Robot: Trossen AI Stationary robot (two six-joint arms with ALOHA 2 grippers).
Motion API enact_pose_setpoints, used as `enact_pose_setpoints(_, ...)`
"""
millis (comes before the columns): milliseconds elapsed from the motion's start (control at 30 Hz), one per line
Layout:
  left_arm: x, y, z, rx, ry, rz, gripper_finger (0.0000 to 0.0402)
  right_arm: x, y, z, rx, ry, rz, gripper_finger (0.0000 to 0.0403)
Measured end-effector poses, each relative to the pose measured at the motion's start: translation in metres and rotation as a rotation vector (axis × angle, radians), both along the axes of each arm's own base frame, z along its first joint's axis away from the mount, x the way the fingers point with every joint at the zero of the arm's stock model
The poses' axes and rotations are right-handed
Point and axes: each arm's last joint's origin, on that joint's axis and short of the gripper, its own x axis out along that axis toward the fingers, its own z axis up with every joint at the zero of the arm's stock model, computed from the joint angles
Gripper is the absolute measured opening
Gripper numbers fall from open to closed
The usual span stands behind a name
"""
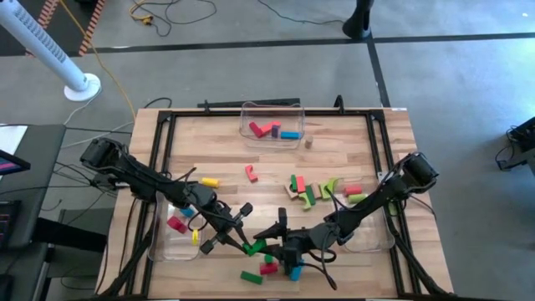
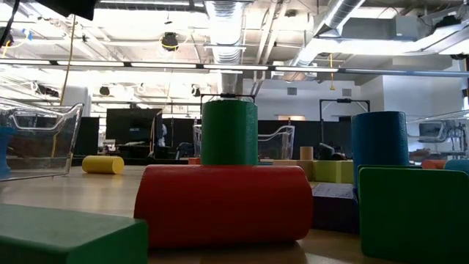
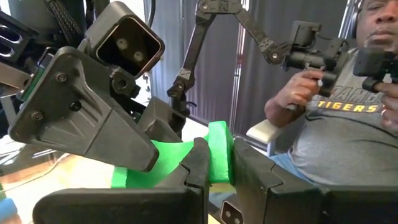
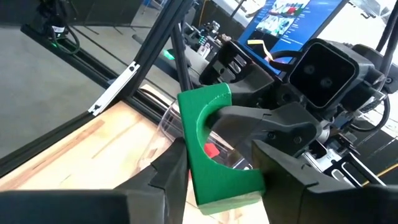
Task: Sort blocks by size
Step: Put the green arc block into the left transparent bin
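- The left claw (image 1: 245, 244) and the right claw (image 1: 266, 241) meet high over the near middle of the tabletop (image 1: 226, 159), both at one green arch block (image 1: 255, 247).
- In the right wrist view the green arch block (image 4: 214, 146) stands between the right claw's two dark fingers (image 4: 171, 174), which press its sides; the left claw's finger reaches into the arch's hollow.
- In the left wrist view the left claw (image 3: 214, 165) is pinched tight on the thin green wall of the same block (image 3: 217, 149), with the right arm's grey wrist housing just beyond it.
- So both claws grip the green arch block at once, and it is held off the wood.
- Just below the claws in the high view lie a green bar (image 1: 251, 277), a red block (image 1: 268, 267) and a blue block (image 1: 295, 272).
- A clear bin at the left front (image 1: 159, 242) holds red, blue and yellow blocks (image 1: 177, 223); the far bin (image 1: 269, 107) holds red, purple and blue blocks (image 1: 272, 130).
- A third clear bin (image 1: 372, 241) sits at the right front, under the right arm.
- A loose cluster of green, red and yellow blocks (image 1: 313, 191) lies right of centre; a yellow cylinder (image 1: 210, 181) and a red piece (image 1: 252, 173) lie apart on the wood.
- The low view looks past a red cylinder (image 2: 223, 205) lying down, a green cylinder (image 2: 229, 132) upright behind it and a blue cylinder (image 2: 379, 147).
- A person in a grey shirt (image 3: 339, 130) sits beyond the tabletop, hands on a control rig.
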Motion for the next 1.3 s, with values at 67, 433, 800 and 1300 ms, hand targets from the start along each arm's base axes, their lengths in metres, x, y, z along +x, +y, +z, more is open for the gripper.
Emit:
enact_pose_setpoints(67,0.0,0.0,0.0,0.001,0.004,-0.001,0.0044,0.0,0.0,0.0,-0.001,0.001,0.0,0.0183)
enact_pose_setpoints(433,0.0,0.0,0.0,0.007,-0.001,-0.001,0.0067,-0.002,0.004,-0.001,0.017,0.002,0.002,0.0182)
enact_pose_setpoints(800,0.0,0.0,0.0,0.021,-0.016,-0.003,0.0163,-0.006,0.009,-0.002,0.01,0.012,0.017,0.016)
enact_pose_setpoints(1300,-0.014,0.007,0.016,0.112,-0.04,0.074,0.019,-0.006,0.009,-0.003,0.022,0.017,0.022,0.0163)
